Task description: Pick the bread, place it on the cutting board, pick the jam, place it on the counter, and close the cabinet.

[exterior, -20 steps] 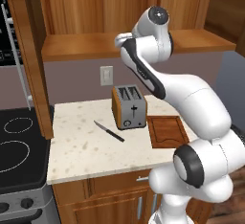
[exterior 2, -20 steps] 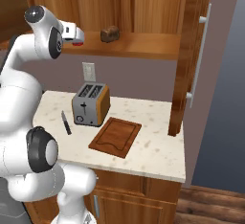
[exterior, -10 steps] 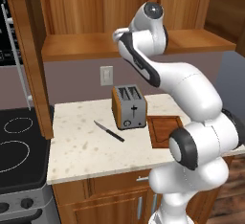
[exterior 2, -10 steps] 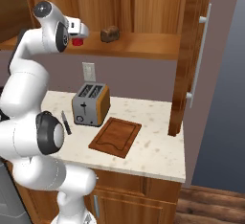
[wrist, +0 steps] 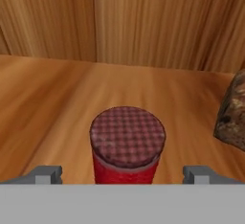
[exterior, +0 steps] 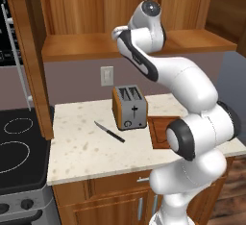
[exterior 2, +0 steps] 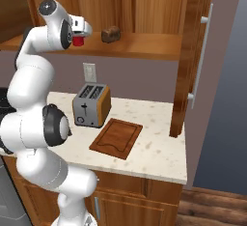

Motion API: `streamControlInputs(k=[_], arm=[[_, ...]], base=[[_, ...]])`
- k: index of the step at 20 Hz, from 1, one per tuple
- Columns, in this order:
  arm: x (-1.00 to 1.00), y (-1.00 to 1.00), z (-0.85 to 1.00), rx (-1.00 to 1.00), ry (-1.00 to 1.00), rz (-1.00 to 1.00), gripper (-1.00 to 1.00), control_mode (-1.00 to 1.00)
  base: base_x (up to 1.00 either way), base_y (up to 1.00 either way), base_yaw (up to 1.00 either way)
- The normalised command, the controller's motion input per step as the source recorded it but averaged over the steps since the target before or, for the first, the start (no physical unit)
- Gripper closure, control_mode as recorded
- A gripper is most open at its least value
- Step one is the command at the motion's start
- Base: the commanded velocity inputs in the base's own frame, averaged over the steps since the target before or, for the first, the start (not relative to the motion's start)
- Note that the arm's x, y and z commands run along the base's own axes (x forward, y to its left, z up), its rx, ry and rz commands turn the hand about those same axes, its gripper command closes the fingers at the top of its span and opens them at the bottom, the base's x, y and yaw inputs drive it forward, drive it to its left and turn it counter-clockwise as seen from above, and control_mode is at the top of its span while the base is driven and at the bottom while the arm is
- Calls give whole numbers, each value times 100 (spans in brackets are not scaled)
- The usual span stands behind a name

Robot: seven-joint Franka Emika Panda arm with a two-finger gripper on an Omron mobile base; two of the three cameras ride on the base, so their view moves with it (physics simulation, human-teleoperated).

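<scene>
Your gripper has its fingers spread wide apart, one either side of the jam at the lower centre of the hand view, not clamped on it. The bread sits on the cabinet shelf, upper centre of the right base view; the cutting board lies beside the toaster.
</scene>
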Motion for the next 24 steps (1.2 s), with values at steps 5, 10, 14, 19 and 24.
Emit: streamControlInputs(k=[5, 10, 14, 19, 24], arm=[[22, 0, 0, 0, 0, 0, -100, -100], [19, 0, 0, 0, 0, 0, -100, -100], [14, 0, 0, 0, 0, 0, -100, -100], [3, 0, -6, 0, 0, 0, -100, -100], [0, 0, -15, 0, 0, 0, -100, -100]], base=[[0, 0, 0], [0, 0, 0], [0, 0, 0], [0, 0, 0], [0, 0, 0]])
